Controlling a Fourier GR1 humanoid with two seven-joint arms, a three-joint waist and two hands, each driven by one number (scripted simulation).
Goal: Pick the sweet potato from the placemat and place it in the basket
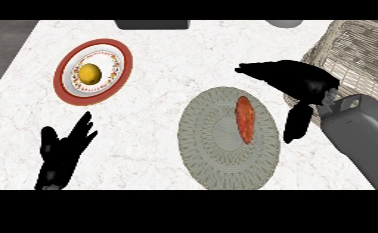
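An orange-red sweet potato [245,119] lies lengthwise on the right part of a round grey woven placemat [218,147]. My right hand [299,80] hovers just right of and above it, open, with fingers stretched left past the mat's top edge and the thumb hanging down beside the mat. It holds nothing. The wicker basket [345,52] stands at the far right, partly behind that hand. My left hand [65,153] rests open at the lower left, fingers up.
A red-rimmed plate [68,88] with a yellow round fruit [90,72] sits at the left. A dark object [152,24] and a grey bowl [284,23] lie along the counter's far edge. The counter's left edge falls off at the upper left.
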